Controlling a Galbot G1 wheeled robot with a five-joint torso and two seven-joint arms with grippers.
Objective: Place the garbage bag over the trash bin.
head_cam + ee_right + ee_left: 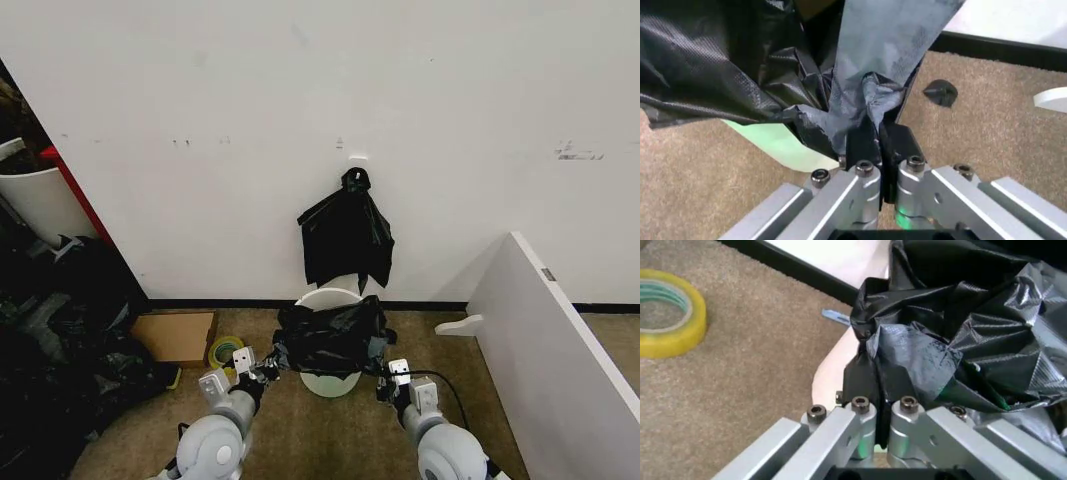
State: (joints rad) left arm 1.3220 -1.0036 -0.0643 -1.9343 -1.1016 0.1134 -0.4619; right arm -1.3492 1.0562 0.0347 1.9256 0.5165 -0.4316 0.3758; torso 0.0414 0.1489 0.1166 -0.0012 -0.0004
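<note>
Tan carpet floor [320, 430], white wall: your left gripper [881, 407] and right gripper [881, 167] each pinch the crinkled glossy black plastic garbage bag [330, 338], apparently draped on the round cream-white plastic trash bin [328, 382].

garbage bag [332, 340]: glossy black, crinkled, stretched across bin's near upper wall | trash bin [329, 383]: round cream-white bucket, upright on carpet by far wall, far rim uncovered

White wall [400, 80], black baseboard [220, 303], brown carpet [340, 430].
</note>
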